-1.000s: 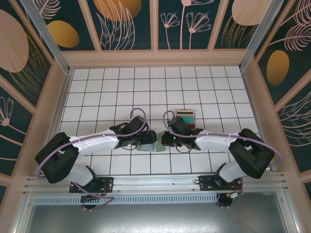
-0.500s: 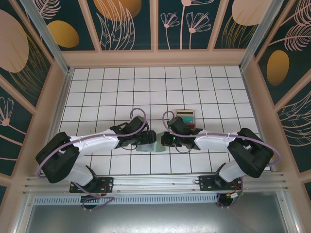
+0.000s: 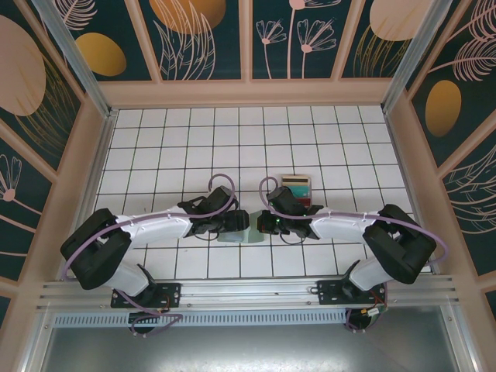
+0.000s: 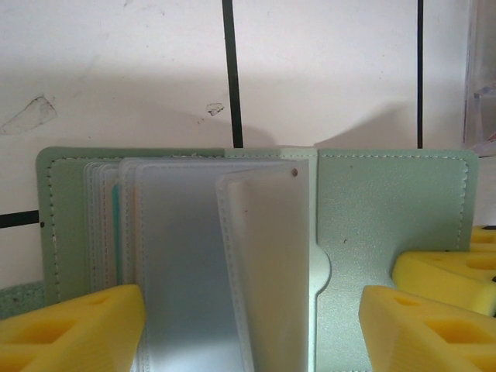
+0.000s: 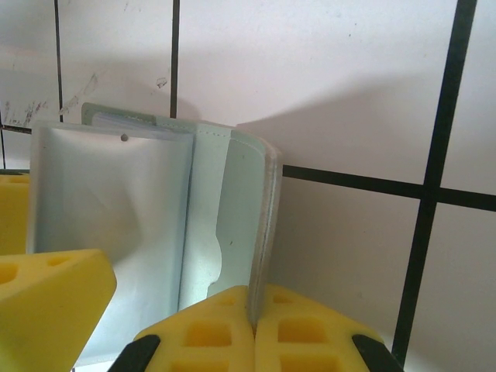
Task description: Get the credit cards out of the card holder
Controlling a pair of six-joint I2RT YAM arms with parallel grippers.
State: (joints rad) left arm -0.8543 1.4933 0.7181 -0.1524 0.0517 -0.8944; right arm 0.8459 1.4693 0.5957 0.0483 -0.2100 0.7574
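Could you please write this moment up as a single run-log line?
right gripper: shut on card holder cover edge | left gripper: open over clear sleeves | card holder: open on table

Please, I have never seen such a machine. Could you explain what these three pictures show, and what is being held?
These are two robot arms bolted to a tiled table, each ending in a two-finger gripper. One picture looks down from above. The other two come from cameras on the wrists, so the yellow blocks there are gripper fingers. Between the grippers is an open green card holder with clear plastic sleeves. The right gripper is shut on the edge of one panel. The left gripper is open, a finger on either side of the sleeves. A small tray sits farther back, by the right arm.
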